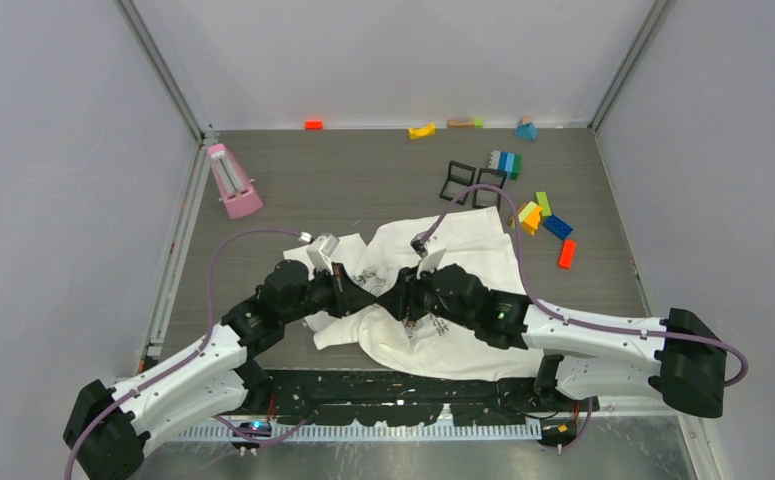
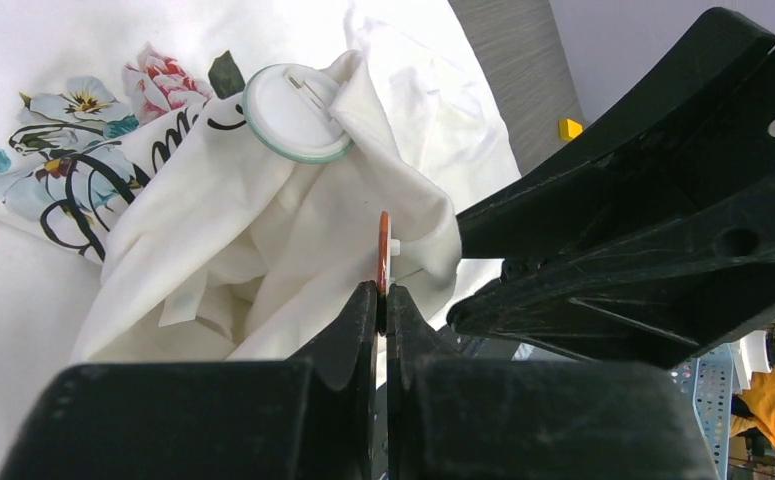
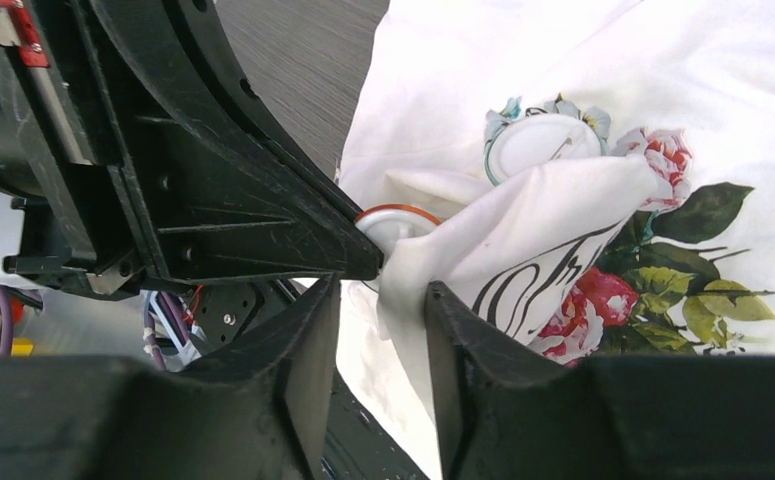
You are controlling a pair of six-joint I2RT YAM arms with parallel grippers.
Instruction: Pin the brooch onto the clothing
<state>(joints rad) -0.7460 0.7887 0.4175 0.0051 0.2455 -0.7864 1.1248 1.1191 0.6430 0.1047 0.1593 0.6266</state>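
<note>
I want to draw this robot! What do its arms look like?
The left arm and right arm have white shells and black joints, with a purple cable looping along each. The left claw and right claw are black, each with two wedge-shaped fingers.

This is a robotics lab test cell: plain grey panel walls (image 1: 393, 50) on aluminium corner posts (image 1: 163, 65) enclose a dark tabletop (image 1: 363, 180), robot arms (image 1: 193, 365) sit on a black mounting plate (image 1: 393, 410) at bottom centre, and toy bricks (image 1: 558, 226) lie scattered upper right.
</note>
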